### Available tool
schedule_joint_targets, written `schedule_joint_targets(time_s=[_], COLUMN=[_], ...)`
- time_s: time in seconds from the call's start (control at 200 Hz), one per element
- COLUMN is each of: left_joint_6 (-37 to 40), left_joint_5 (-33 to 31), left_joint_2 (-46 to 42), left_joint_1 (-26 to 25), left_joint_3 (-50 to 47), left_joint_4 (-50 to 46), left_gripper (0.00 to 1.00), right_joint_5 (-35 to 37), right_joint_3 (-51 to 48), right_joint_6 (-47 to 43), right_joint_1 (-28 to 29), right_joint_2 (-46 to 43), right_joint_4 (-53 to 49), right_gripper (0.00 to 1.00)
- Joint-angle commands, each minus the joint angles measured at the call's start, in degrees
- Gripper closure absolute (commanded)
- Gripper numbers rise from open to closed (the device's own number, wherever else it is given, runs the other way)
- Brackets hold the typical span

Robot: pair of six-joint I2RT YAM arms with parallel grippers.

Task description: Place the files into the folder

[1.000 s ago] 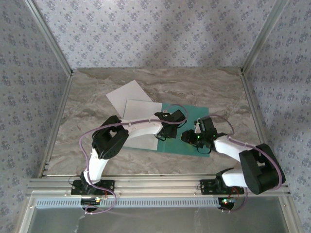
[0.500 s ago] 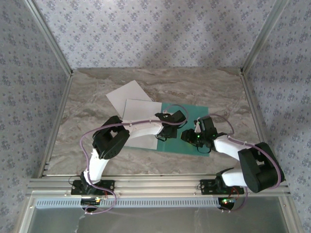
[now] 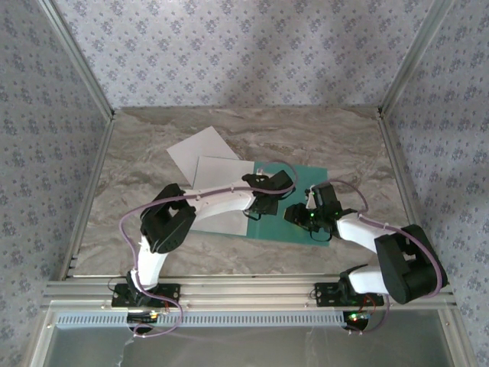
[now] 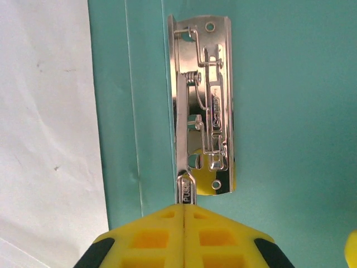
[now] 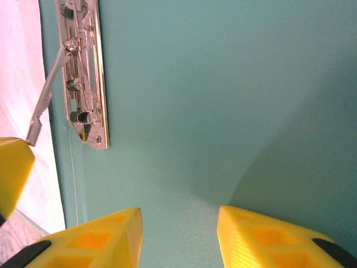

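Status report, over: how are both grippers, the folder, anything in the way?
Left gripper shut on clip lever, lever raised. Right gripper open over the folder, empty. Files lie beside, not yet clipped. Nothing blocking.

Metal clip (image 4: pixel 203 106) on teal folder (image 4: pixel 290 139), embossed script on its plate illegible, lever (image 4: pixel 186 190) stamped, apparently PUSH, uncertain

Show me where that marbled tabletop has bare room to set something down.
Bare marbled table: the far strip behind the two white paper sheets; the left margin beside them; the right margin past the teal-green paper folder; the near strip by the arm bases. Crowded: mid-table, where the left gripper pinches the folder's metal clip and the right gripper hovers open.
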Motion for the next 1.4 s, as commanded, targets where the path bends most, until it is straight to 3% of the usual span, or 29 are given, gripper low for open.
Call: schedule_joint_targets(time_s=[0.0, 0.075, 0.29, 0.39, 0.65, 0.889, 1.179, 1.394], left_joint_6=[2.63, 3.64, 6.30, 6.78, 6.56, 7.19, 9.30, 9.32], left_joint_5=[-0.02, 0.29, 0.89, 0.48, -1.05, 1.77, 2.69, 4.24], left_joint_2=[-2.22, -2.65, -5.83, -7.83, -14.26, -18.20, -16.51, -12.26], left_joint_1=[1.24, 2.22, 4.90, 5.80, 6.29, 5.27, 1.66, 0.93], left_joint_3=[1.78, 2.92, 4.82, 4.59, 0.20, -8.61, -14.62, -16.20], left_joint_4=[-2.85, -3.45, -4.59, -4.73, -3.18, 6.68, 16.36, 19.23], left_gripper=[0.92, 0.89, 0.68, 0.64, 0.63, 0.63, 0.64, 0.72], right_joint_5=[2.46, 2.55, 2.11, 1.53, -0.95, -4.28, -6.62, -5.39], right_joint_3=[-0.72, -0.37, 1.43, 2.53, 6.67, 9.25, 8.74, 7.43], right_joint_6=[-1.63, -2.00, -2.80, -5.59, -9.92, -15.30, -17.14, -16.95], right_joint_1=[-0.57, -0.77, -1.86, -2.79, -6.31, -9.66, -11.80, -12.34], right_joint_2=[0.66, 0.74, 1.59, 2.22, 4.71, 5.08, 2.03, -0.23], right_joint_4=[-5.84, -6.40, -8.98, -10.42, -14.24, -16.36, -14.51, -13.79], right_gripper=[0.57, 0.57, 0.57, 0.57, 0.58, 0.58, 0.54, 0.53])
